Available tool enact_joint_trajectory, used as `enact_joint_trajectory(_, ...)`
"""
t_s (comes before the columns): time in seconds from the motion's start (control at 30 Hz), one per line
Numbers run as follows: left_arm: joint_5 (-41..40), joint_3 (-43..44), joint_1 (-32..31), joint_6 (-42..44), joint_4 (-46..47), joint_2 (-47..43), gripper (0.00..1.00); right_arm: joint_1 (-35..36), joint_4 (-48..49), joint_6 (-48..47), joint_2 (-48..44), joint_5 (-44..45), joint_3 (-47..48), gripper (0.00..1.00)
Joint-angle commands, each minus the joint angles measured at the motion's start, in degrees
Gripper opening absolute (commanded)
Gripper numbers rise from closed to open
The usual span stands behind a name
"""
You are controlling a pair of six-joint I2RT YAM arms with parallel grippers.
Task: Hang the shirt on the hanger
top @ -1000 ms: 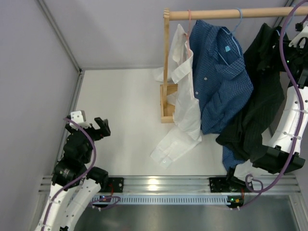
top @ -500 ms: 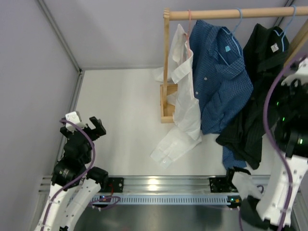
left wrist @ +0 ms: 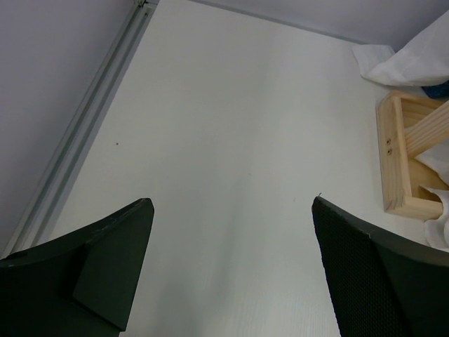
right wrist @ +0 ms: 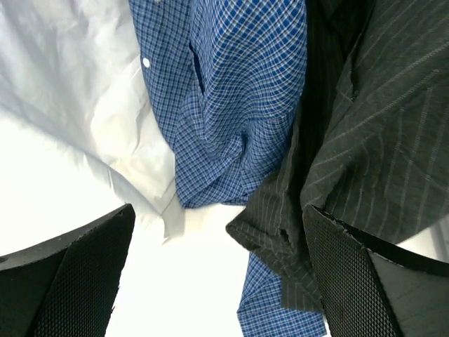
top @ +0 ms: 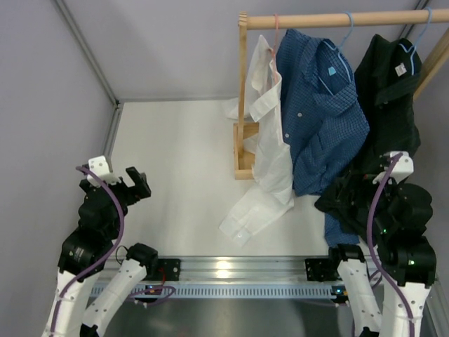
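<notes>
The black shirt (top: 384, 105) hangs on the thin light-blue hanger (top: 419, 29) from the wooden rail (top: 323, 20) at the far right, its hem drooping to the table. In the right wrist view its striped dark cloth (right wrist: 365, 140) fills the right side. My right gripper (top: 351, 200) is open and empty, high above the table at the right, just in front of the shirt's hem; in its own view (right wrist: 217, 274) nothing is between the jaws. My left gripper (top: 123, 184) is open and empty at the near left, over bare table (left wrist: 231, 210).
A blue checked shirt (top: 319, 105) on its own light-blue hanger and a white shirt (top: 263, 140) on a pink hanger hang on the same rail. The rack's wooden post and base (top: 243, 151) stand mid-table. A grey wall and rail (top: 109, 140) bound the left side.
My right arm has drawn back from the rail at the far right to high above the table at the right. The black shirt now hangs uncovered. My left arm has pulled slightly back and left.
</notes>
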Motion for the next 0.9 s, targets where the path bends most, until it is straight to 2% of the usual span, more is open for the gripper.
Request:
enact_joint_trajectory(0.0,0.7,1.8,-0.2,0.7,-2.8,-1.4,0.98,2.8,-0.7,0.4,-4.6,4.9,2.1,0.99)
enact_joint_trajectory(0.23,2.8,1.9,-0.2,1.6,-2.8,-4.1,0.98,8.4,-2.4,-1.2,-6.6,11.7,2.7,0.99)
enact_joint_trajectory(0.87,4.3,1.9,-0.2,1.3,-2.8,-5.0,0.98,10.8,-4.9,-2.0,-7.3,14.2,3.6,0.99)
